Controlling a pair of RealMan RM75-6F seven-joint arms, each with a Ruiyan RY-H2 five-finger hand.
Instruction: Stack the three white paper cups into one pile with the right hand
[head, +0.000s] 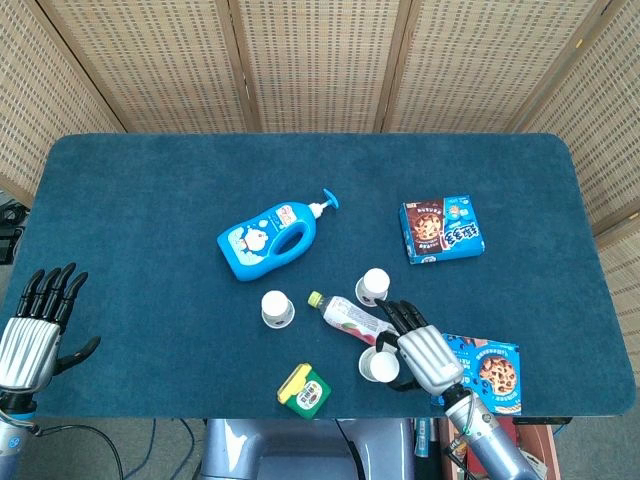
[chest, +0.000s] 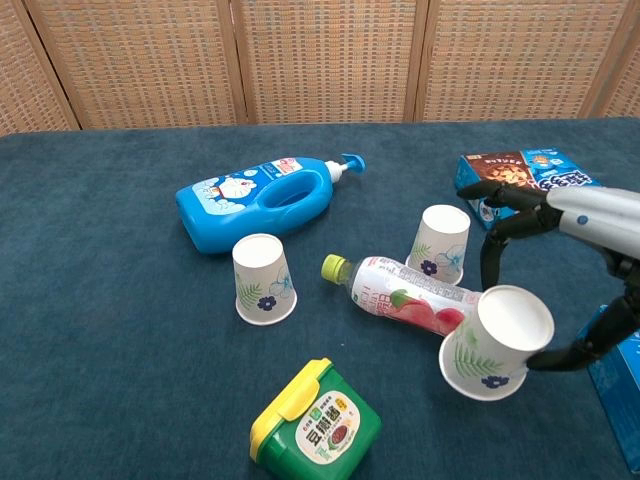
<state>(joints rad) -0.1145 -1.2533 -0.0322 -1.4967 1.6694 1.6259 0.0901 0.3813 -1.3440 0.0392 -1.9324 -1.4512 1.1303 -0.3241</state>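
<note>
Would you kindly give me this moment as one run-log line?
phase: first pick | right robot hand: holds lifted paper cup | left robot hand: open, idle | other two cups: inverted on table, unstacked
</note>
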